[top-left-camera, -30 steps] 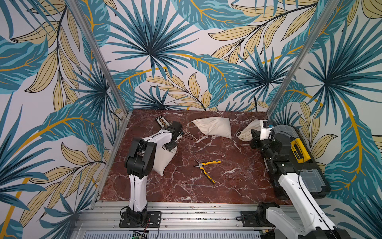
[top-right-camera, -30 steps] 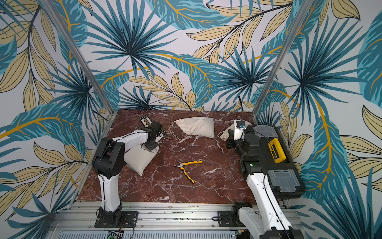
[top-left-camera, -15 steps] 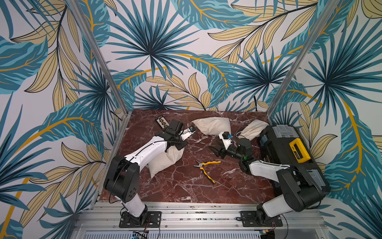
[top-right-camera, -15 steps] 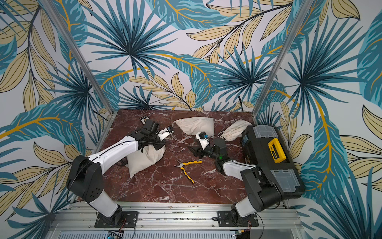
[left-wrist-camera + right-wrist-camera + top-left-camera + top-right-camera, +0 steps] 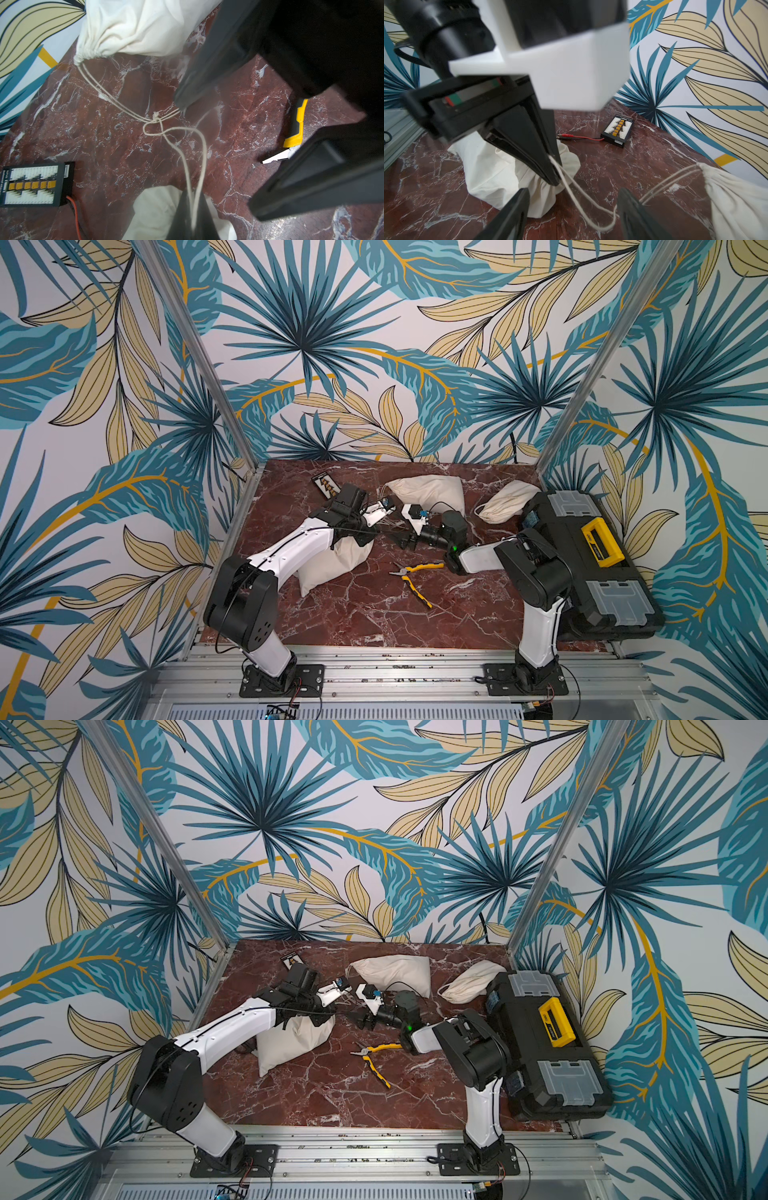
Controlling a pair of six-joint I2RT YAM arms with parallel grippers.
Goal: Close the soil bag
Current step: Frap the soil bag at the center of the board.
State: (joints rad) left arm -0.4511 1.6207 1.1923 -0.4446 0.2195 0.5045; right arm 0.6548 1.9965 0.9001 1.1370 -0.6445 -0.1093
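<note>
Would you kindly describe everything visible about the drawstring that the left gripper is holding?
The drawstring is thin, off-white twisted cord. The left gripper is shut on it beside the gathered mouth of the cream cloth bag. From there it runs as a slack loop over the red marble table, ending between the right gripper's open fingers, near another bag's cords.

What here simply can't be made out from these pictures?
Soil bag mouth: behind the left gripper pinching its drawstring, right wrist view.
Pliers: mostly behind the right gripper in the left wrist view.
Connector board lettering: too small in both top views.
Toolbox contents: lid shut in both top views.
</note>
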